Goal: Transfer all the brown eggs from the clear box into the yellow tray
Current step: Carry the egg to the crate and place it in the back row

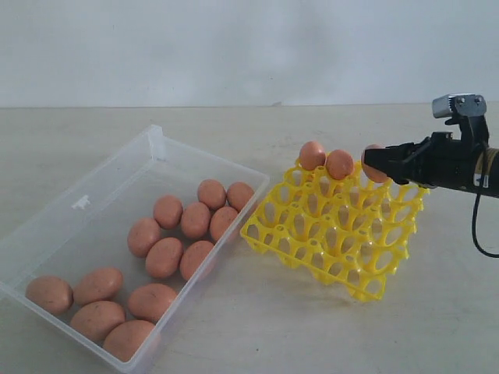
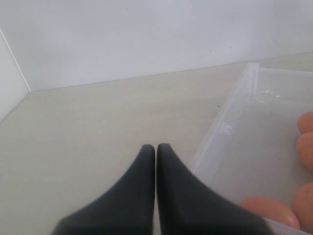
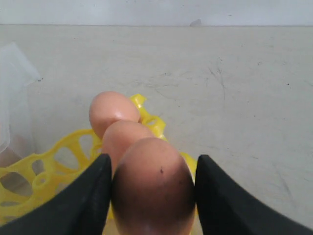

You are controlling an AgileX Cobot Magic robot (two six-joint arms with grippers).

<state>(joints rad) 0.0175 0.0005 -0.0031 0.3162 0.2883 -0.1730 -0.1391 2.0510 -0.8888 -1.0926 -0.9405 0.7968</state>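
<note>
The clear box (image 1: 86, 204) lies at the left with several brown eggs (image 1: 164, 255) in its near and middle part. The yellow tray (image 1: 343, 234) stands to its right, and two brown eggs (image 1: 313, 154) (image 1: 339, 164) sit in its far row. My right gripper (image 1: 376, 165) is shut on a third brown egg (image 3: 154, 183), holding it over the tray's far right corner, next to those two. My left gripper (image 2: 156, 147) is shut and empty, over bare table beside the clear box (image 2: 230, 128); it is outside the exterior view.
A pale wall runs along the back of the beige table. Bare table lies in front of the tray and behind the box. The right arm's black body and cable (image 1: 477, 226) hang at the right edge.
</note>
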